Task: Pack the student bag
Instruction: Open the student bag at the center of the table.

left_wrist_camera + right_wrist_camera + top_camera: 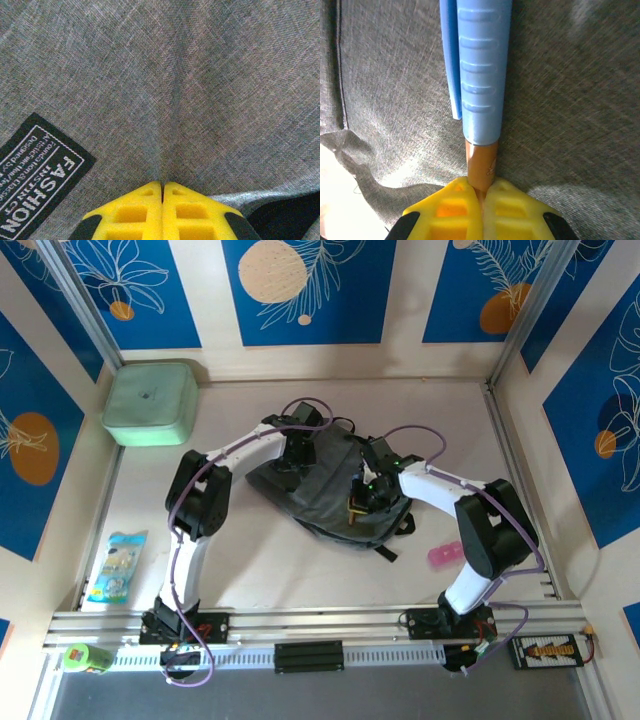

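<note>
Right end effector [482, 186] clamping pen [482, 75], left [162, 186] seemingly pinching student bag [200, 90]

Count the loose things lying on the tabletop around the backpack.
3: a mint-green box at the back left, a blue packet near left, a pink item near right. More may hide under the backpack.

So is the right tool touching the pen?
Touching. The right wrist view shows the right tool shut on the pen, its brown end squeezed inside.

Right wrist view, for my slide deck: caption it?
Right gripper shut on a blue-capped pen over the grey student bag.
</note>
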